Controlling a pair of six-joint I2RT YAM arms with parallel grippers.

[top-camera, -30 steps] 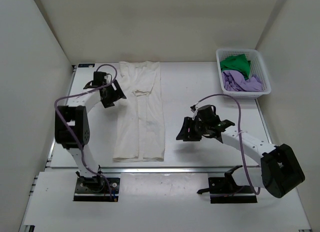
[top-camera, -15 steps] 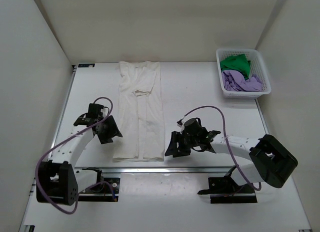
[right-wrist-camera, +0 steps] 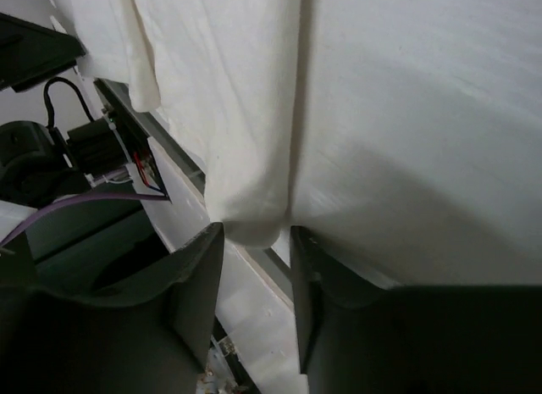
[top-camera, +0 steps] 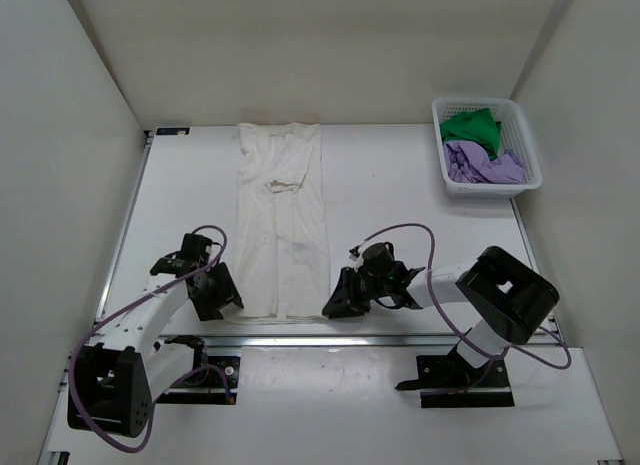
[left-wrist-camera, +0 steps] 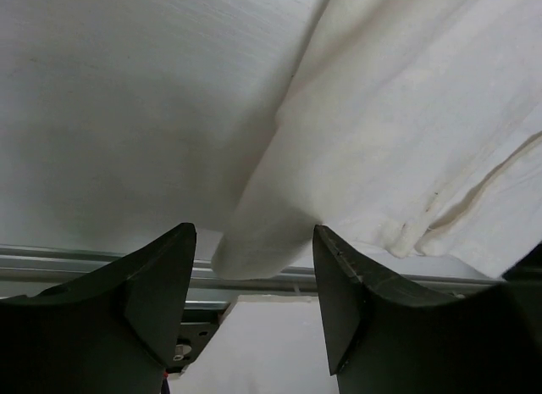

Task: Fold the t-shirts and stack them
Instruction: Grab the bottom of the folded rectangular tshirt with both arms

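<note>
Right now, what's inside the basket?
The basket holds a green shirt at the back and a purple shirt in front, both crumpled. Whatever lies beneath them is covered, so I cannot tell if anything else is in there.

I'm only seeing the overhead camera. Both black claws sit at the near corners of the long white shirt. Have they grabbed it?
Observer: Not on the left. The left wrist camera shows the left gripper open. The near corner of the cream shirt lies between its fingers, with a sliver of space beside one finger.
Operator: And the other claw?
Observer: The right wrist camera shows the right gripper straddling the other near corner. That corner fills the narrow space between its fingers, but I cannot tell whether they are pinching the cloth.
</note>
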